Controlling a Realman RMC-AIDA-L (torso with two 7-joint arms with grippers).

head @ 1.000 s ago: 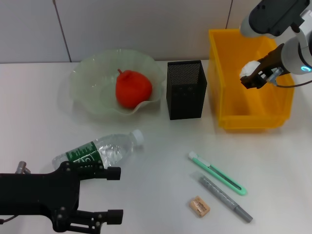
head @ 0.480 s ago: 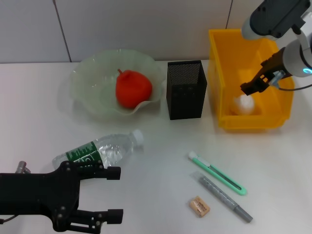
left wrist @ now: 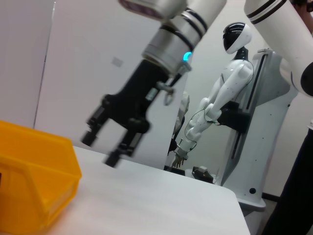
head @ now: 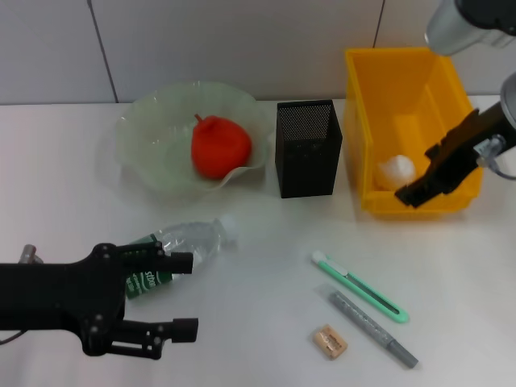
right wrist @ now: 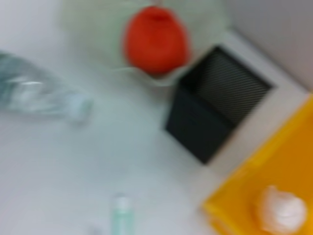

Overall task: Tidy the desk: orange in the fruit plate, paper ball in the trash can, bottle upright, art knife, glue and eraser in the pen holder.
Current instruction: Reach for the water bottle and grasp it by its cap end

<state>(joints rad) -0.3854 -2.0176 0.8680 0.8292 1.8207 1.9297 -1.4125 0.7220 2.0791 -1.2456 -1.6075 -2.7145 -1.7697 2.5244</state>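
The orange (head: 219, 147) sits in the fruit plate (head: 145, 121) at the back left. The black mesh pen holder (head: 306, 149) stands beside it. The paper ball (head: 397, 169) lies inside the yellow trash can (head: 379, 97). My right gripper (head: 413, 195) is open and empty, hanging over the can's front wall. The bottle (head: 193, 240) lies on its side on the desk (head: 266, 322). My left gripper (head: 184, 294) is open, with its upper finger across the bottle's label end. The art knife (head: 359, 286), glue (head: 372, 328) and eraser (head: 329, 340) lie at the front right.
The right wrist view shows the orange (right wrist: 155, 39), pen holder (right wrist: 215, 117), bottle (right wrist: 34, 93) and the paper ball (right wrist: 281, 210) in the trash can (right wrist: 293, 161). The left wrist view shows the right gripper (left wrist: 100, 147) beyond the can's corner (left wrist: 34, 166).
My right gripper let go of the paper ball, which dropped into the trash can, then moved toward the can's front. My left gripper moved forward onto the bottle's label end.
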